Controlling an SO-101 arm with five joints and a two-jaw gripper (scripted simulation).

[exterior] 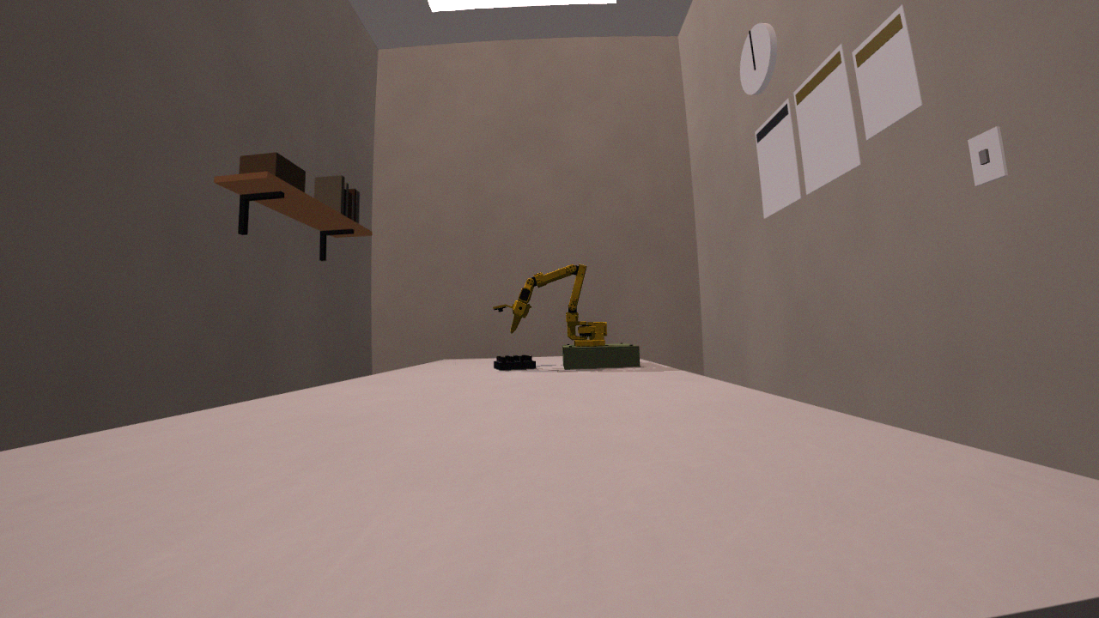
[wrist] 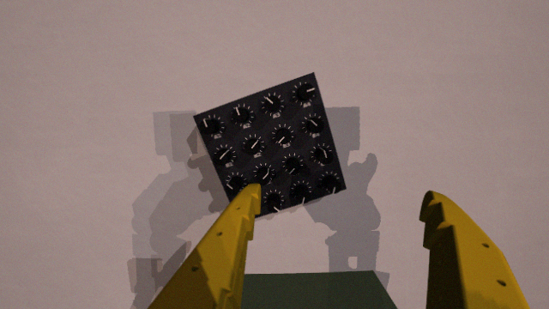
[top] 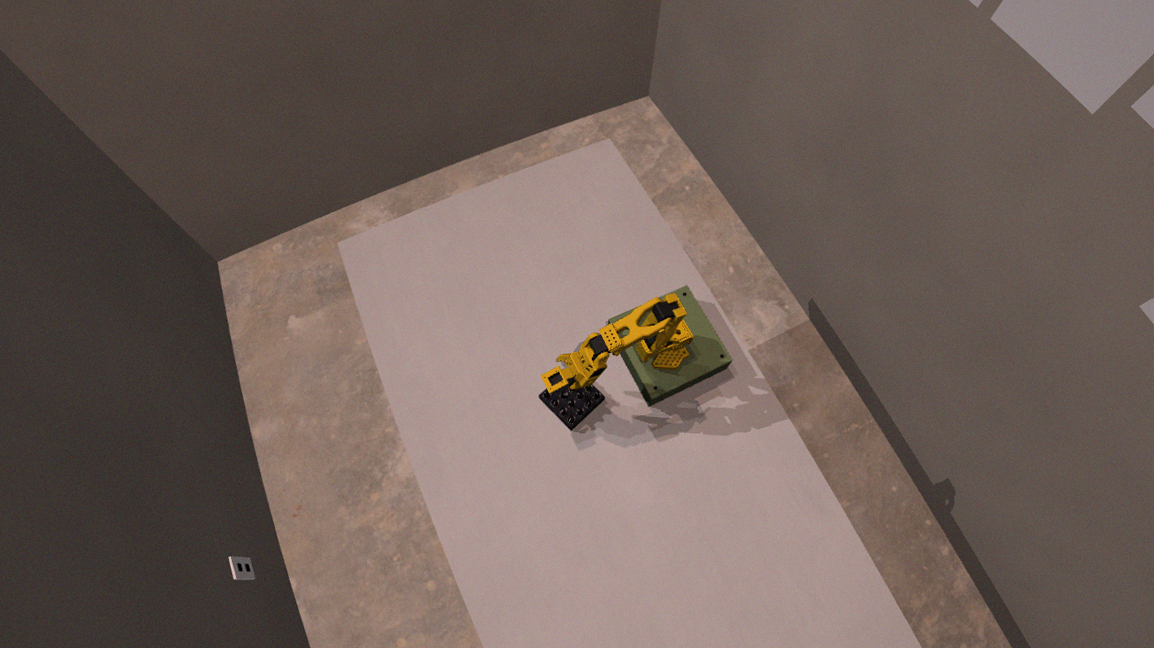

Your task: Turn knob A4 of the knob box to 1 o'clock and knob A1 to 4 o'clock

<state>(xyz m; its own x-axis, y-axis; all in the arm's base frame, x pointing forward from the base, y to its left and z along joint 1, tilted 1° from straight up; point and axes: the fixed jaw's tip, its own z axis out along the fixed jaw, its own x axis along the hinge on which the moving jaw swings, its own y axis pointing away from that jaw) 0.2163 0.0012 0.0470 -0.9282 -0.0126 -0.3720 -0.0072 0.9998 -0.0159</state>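
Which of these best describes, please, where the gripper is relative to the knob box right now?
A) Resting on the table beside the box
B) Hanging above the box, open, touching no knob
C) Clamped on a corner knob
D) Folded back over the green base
B: in the exterior view the gripper hangs above the knob box, a gap showing between them, and its jaws stand apart with nothing between them.

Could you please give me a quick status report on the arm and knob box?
Gripper open, empty, above the knob box. No knob touched. Nothing in the way.

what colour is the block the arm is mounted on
Dark green base block, clearest in the top view.
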